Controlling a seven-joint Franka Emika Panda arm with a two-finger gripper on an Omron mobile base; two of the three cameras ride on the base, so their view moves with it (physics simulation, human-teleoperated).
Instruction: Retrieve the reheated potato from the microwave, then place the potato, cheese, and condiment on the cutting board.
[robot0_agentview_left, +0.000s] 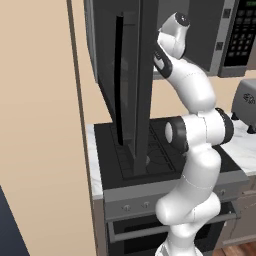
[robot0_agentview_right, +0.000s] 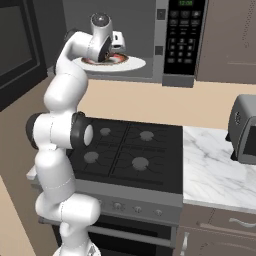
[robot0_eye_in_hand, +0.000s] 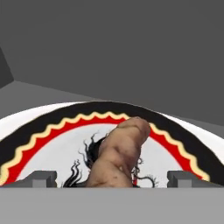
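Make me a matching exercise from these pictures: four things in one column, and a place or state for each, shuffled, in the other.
Column one:
1. potato
2. microwave door
3. toaster oven
4. claw

Column two:
A. swung wide open
B. standing on the marble counter to the right of the stove
C. lying on a patterned plate inside the microwave
D. open, fingertips on either side of the potato

Pairs: 1-C, 2-A, 3-B, 4-D
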